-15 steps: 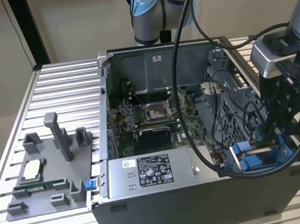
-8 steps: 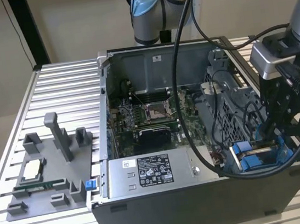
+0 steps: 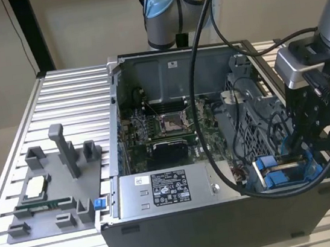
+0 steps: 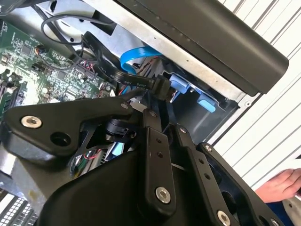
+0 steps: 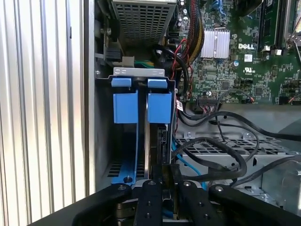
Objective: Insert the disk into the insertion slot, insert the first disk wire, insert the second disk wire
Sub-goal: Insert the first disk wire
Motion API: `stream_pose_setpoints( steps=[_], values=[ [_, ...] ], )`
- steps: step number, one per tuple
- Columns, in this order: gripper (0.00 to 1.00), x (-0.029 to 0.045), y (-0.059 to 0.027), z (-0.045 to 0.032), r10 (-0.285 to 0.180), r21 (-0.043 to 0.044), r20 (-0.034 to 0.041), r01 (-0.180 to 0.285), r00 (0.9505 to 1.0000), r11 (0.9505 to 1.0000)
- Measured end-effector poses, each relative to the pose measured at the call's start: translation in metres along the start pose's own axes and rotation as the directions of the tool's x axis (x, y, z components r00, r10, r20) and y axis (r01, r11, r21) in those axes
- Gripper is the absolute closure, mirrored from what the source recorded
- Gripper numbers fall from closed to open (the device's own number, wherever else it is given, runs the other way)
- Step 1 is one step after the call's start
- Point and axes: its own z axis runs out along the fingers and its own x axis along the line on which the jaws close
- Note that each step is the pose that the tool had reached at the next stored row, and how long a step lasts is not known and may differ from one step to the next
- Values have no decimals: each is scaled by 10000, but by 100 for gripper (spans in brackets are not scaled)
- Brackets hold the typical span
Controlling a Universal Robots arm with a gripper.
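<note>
The open computer case (image 3: 227, 228) lies on the ribbed desk (image 3: 67, 94). The arm (image 3: 165, 11) reaches down into the case corner at the exterior view's right.

1. Insertion slot. In the first wrist view, the insertion slot (image 5: 101, 141) is a grey metal bay set against the case wall. It contains two upright blue plastic pieces, side by side.
2. Disk. The disk (image 5: 160, 107) stands on edge inside the slot, on the side nearer the mainboard (image 5: 235, 70). Its blue carrier frame faces the camera, and most of the disk body is hidden.
3. Gripper. The gripper (image 5: 165, 178) is positioned directly over the disk's exposed edge. It is clenched on a black wire connector (image 4: 160, 88), which sits at the fingertips (image 4: 151, 117) in the second wrist view. A flat black cable runs from the connector toward the mainboard.
4. Adjacent wiring. A blue ribbon wire (image 4: 136, 54) loops just behind the connector, close to the case rim.
5. Surroundings. The labelled power-supply box (image 3: 162, 191) lies along the front of the case. A grey fixture plate (image 3: 52, 193) rests on the desk at the exterior view's left. A person's hand (image 4: 282, 186) is visible over the desk beyond the case.
</note>
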Motion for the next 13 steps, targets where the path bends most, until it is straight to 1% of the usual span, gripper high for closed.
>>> stream_pose_setpoints(
  steps=[9,13],
  values=[
    [100,1,0,16,10,1,7,-10,10000,10000],
    [100,2,1,25,30,2,-8,-30,10000,10000]
  ],
)
